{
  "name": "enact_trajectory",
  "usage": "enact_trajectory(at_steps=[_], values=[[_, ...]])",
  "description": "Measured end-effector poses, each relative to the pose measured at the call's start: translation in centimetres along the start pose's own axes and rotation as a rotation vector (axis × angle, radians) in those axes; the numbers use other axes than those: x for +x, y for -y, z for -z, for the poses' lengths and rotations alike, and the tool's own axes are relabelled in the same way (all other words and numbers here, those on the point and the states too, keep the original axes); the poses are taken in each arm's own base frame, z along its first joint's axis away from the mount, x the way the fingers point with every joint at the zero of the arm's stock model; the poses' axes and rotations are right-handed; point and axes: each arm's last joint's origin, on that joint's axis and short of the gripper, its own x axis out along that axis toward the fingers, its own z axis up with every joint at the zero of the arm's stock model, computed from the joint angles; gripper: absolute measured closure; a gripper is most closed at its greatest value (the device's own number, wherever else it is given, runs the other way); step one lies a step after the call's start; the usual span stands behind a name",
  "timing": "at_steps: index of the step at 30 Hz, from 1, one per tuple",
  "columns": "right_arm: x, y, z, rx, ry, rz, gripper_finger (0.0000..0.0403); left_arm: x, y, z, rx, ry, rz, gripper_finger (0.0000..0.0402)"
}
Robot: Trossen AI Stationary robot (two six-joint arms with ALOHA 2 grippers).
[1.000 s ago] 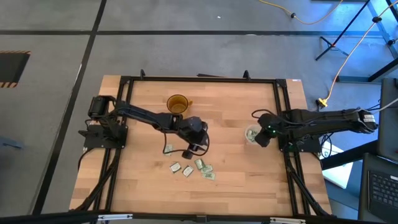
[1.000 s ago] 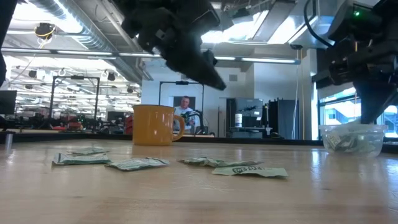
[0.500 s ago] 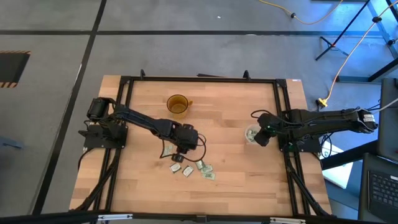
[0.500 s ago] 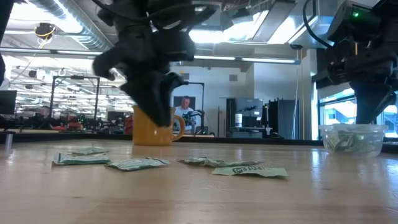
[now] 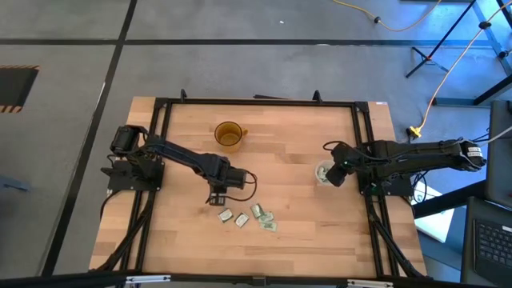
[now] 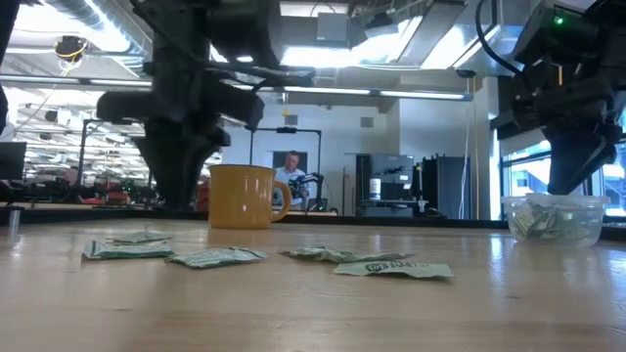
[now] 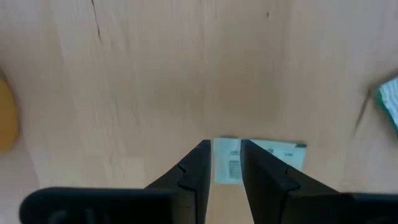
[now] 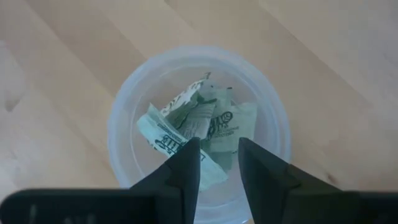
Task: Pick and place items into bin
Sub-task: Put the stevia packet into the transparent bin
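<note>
Several small pale green and white packets (image 5: 258, 212) lie flat on the wooden table near its front middle; the low view shows them too (image 6: 215, 257). My left gripper (image 5: 217, 197) points straight down, open, just above one packet (image 7: 267, 155). That packet's end shows between the fingertips (image 7: 225, 148), and the fingers hang clear of the table in the low view (image 6: 181, 186). My right gripper (image 8: 219, 149) stands open over the bin (image 8: 199, 124), a clear round cup at the table's right (image 5: 322, 172). A few crumpled packets (image 8: 186, 124) lie inside the bin.
An amber cup with a handle (image 5: 229, 134) stands at the far middle of the table (image 6: 245, 196). A black frame (image 5: 256, 102) runs round the table's edges. A person sits in the room far behind the table.
My left gripper has gone toward the table's left edge and down, from beside the loose packets to above the leftmost one. It has tipped from a slant to pointing straight down.
</note>
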Motion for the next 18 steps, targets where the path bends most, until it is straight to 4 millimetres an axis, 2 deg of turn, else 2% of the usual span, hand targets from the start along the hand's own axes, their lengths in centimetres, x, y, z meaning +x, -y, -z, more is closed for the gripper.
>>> enact_trajectory(at_steps=[7,12,18], values=[[0.0,-0.1,-0.1,0.001,0.010,-0.009,0.0290,1.4,-0.4,1.2,-0.050,-0.058,0.002,0.0326],[0.0,-0.1,-0.1,-0.003,0.010,-0.009,0.0290,2.7,-0.4,1.8,-0.096,-0.056,0.073,0.0317],[0.0,-0.1,-0.1,-0.019,0.010,-0.009,0.0290,3.1,-0.4,2.3,-0.097,-0.050,0.088,0.0314]])
